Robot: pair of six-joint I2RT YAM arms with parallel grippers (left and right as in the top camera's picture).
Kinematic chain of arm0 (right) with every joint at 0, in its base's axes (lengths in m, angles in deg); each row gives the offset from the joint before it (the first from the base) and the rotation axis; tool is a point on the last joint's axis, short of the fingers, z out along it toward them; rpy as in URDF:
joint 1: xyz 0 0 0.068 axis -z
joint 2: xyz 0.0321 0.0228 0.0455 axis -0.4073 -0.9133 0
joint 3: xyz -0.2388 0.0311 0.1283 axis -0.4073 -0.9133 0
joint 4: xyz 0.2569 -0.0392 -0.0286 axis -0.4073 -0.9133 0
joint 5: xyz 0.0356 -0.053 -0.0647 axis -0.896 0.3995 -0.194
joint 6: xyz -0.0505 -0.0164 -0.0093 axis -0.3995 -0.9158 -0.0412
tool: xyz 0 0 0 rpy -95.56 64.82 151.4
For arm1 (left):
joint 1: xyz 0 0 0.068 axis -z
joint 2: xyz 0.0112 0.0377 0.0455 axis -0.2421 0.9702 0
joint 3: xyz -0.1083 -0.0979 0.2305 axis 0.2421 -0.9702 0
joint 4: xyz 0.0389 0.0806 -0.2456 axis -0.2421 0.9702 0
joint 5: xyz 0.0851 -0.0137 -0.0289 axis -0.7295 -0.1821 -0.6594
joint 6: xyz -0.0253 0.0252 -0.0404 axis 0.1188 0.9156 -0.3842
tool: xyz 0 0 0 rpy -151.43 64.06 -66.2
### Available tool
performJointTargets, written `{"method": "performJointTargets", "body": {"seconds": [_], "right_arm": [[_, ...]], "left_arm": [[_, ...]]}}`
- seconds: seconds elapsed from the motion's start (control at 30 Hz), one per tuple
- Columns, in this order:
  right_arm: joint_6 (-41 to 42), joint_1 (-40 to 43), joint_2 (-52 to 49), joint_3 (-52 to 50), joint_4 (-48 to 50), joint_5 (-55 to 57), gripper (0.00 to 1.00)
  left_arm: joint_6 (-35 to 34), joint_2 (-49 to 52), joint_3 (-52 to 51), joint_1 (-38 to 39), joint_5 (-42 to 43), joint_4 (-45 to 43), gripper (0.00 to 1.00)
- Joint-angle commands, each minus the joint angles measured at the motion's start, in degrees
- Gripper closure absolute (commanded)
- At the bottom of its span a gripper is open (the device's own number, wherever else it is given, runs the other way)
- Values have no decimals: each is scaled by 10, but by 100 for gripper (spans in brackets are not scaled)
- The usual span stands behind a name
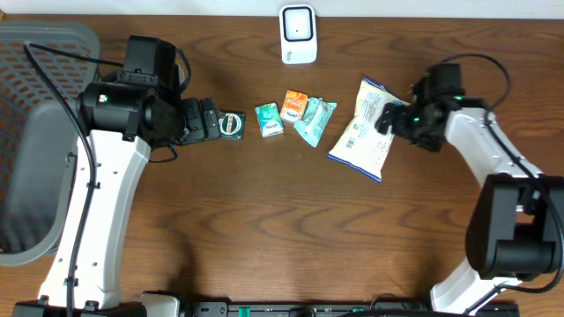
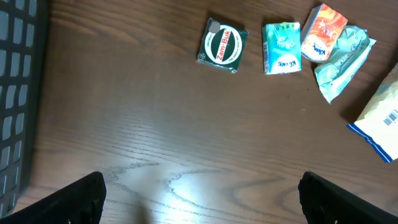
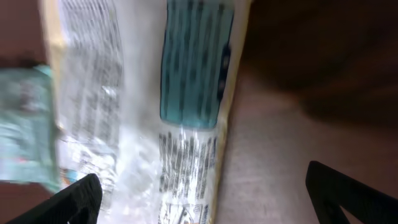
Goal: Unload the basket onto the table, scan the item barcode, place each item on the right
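Observation:
A white and blue snack bag (image 1: 364, 129) lies flat on the wooden table, right of centre. A barcode (image 2: 390, 118) shows on its near corner. My right gripper (image 1: 388, 118) is at the bag's right edge, open. In the right wrist view the blurred bag (image 3: 143, 93) fills the left half, with the right gripper (image 3: 205, 202) wide apart over its edge and holding nothing. A white scanner (image 1: 298, 34) stands at the back centre. My left gripper (image 2: 202, 205) is open over bare table, just left of a green Zam-Buk box (image 2: 222, 45).
A teal tissue pack (image 1: 270, 119), an orange pack (image 1: 294, 104) and a pale teal packet (image 1: 314, 121) lie in a row between the green box (image 1: 231, 124) and the bag. A grey basket (image 1: 35, 53) takes up the far left.

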Motion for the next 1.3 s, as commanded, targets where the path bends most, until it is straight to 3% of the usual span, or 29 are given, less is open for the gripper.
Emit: {"method": "performJointTargets", "body": {"seconds": [0.0, 0.17, 0.3, 0.43, 0.57, 0.73, 0.9, 1.03, 1.13, 1.27], "right_arm": [[4, 37, 0, -26, 25, -136, 1], [4, 37, 0, -101, 105, -160, 1], [31, 32, 0, -163, 196, -230, 12], [86, 27, 0, -210, 273, -218, 23], [111, 26, 0, -236, 316, -205, 45], [109, 28, 0, -236, 330, -186, 98], [99, 31, 10, -199, 313, -202, 99], [56, 30, 45, -132, 219, -169, 99], [26, 21, 80, -74, 111, -52, 99], [19, -27, 120, -28, 3, 216, 99]], "left_arm": [[2, 0, 2, -1, -3, 0, 2], [2, 0, 2, -1, -3, 0, 2], [2, 0, 2, -1, -3, 0, 2], [2, 0, 2, -1, -3, 0, 2], [2, 0, 2, -1, -3, 0, 2], [2, 0, 2, -1, -3, 0, 2], [2, 0, 2, -1, -3, 0, 2], [2, 0, 2, -1, -3, 0, 2], [2, 0, 2, -1, -3, 0, 2], [2, 0, 2, -1, -3, 0, 2]]}}
